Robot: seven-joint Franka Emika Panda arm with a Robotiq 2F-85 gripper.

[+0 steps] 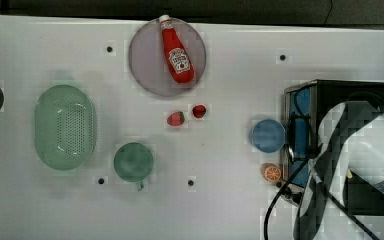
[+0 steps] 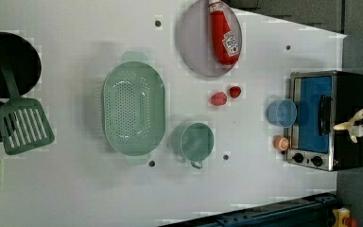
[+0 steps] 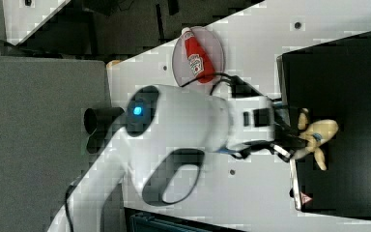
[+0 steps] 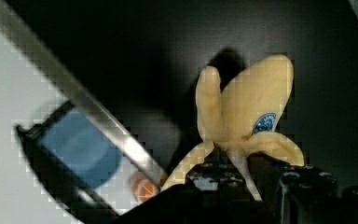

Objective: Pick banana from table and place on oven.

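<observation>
My gripper [image 4: 235,179] pinches the banana [image 4: 254,112] above the oven [image 4: 121,56]; released from this height, I expect it stays on top.

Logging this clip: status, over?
Tool shut on banana. Banana above oven top, not yet released. Nothing in the way.

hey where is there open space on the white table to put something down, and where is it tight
Bare room: the table between the green cup and the orange slice, and between the plate with the ketchup bottle and the oven. Crowded: in front of the oven door, with the blue cup and orange slice.
</observation>
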